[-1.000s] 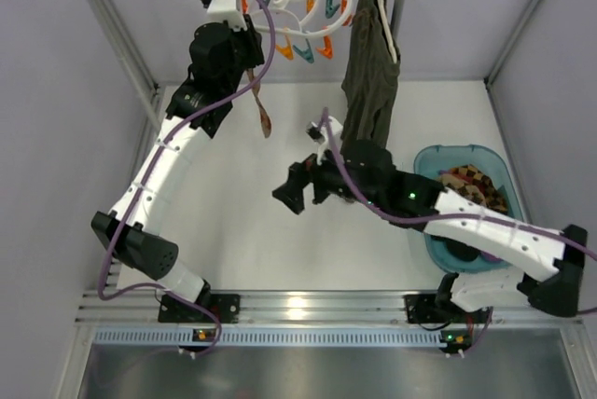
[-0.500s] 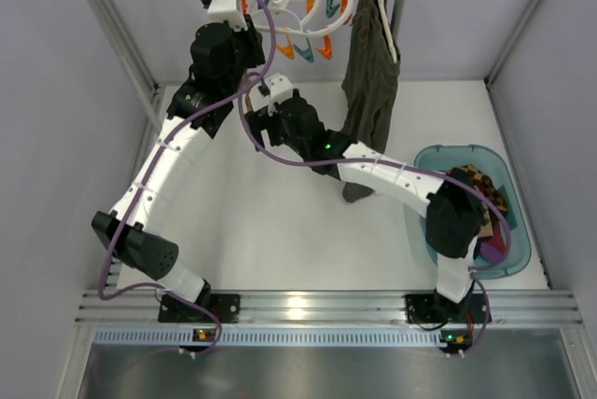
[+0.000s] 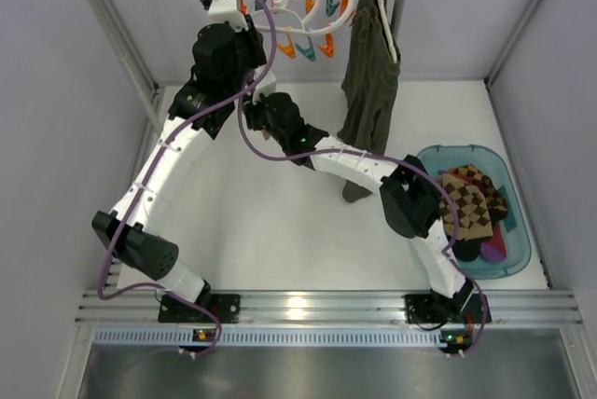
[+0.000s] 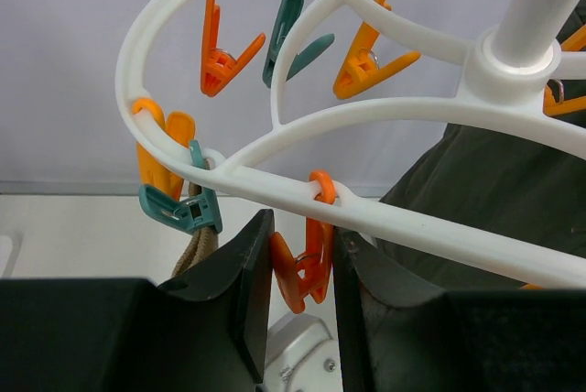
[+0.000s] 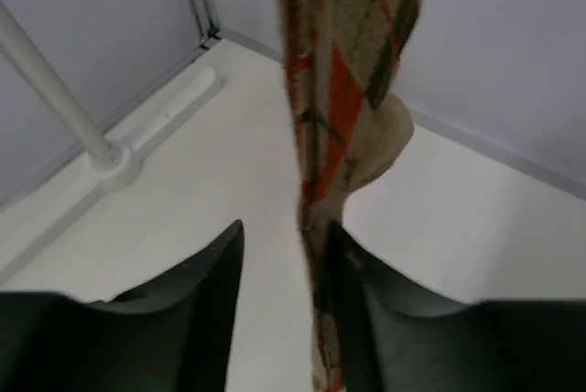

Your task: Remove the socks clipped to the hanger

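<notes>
sock (image 5: 331,126) under hanger (image 4: 517,55), garment (image 3: 369,82) right of it, socks (image 3: 469,205) in basin (image 3: 519,264)

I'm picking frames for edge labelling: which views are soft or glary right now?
Right wrist: the argyle sock between the right claw's fingers is blurred; left wrist: hanger and orange clip crisp, the left claw's fingers dark and featureless; top external: even light, one glare patch on the front rail.

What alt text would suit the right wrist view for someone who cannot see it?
A tan argyle sock hangs straight down between the parted fingers of the right end effector, against one finger with a gap at the other. Below are the white table and a rack pole's foot.
</notes>
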Controlling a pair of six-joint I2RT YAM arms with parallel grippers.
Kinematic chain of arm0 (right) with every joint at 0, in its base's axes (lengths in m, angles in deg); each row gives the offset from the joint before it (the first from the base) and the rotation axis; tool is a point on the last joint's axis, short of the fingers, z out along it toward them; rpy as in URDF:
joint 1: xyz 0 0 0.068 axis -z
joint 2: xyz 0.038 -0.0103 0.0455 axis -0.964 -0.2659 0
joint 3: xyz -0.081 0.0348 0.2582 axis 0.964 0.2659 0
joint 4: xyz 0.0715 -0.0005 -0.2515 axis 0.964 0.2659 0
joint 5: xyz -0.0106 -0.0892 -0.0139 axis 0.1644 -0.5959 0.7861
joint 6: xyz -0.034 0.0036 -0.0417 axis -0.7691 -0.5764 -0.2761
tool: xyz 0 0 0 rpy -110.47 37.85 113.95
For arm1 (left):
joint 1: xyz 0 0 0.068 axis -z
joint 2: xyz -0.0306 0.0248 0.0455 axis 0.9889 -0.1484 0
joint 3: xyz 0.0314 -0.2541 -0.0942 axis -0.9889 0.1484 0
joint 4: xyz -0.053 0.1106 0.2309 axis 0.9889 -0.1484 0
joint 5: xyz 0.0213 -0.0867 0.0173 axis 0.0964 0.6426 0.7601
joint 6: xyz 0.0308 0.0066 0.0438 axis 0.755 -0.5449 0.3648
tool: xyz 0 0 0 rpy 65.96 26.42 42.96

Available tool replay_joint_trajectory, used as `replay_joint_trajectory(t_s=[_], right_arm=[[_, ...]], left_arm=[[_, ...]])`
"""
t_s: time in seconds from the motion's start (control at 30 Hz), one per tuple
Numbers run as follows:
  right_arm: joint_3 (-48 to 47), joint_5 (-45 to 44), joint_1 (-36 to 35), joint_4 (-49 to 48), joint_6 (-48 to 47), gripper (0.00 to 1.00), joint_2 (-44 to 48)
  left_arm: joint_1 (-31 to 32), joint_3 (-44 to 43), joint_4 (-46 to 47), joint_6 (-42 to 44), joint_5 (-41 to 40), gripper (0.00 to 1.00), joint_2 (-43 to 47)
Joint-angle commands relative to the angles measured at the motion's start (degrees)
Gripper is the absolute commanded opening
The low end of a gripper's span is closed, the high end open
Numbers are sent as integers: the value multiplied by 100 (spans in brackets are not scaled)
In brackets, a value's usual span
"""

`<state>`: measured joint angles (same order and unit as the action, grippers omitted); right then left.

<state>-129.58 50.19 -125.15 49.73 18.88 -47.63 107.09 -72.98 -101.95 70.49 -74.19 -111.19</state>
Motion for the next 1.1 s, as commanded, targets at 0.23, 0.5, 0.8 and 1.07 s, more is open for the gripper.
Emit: replay_joint_trajectory(t_s=[0.23,0.5,0.8,1.07], right_arm=[[457,-272,-32,-1415,-228,0,130],[976,9,-32,-1548,-157,0,631],[1038,589,-41,-1293,-140,0,816],[1161,739,-50,-1161,-96,0,1000]], left_arm=[[197,-28,215,-23,68,49,317],[232,1061,206,-146,-432,98,1538],[101,1265,189,108,-539,96,1638],[-40,702,-13,249,-740,80,1118]])
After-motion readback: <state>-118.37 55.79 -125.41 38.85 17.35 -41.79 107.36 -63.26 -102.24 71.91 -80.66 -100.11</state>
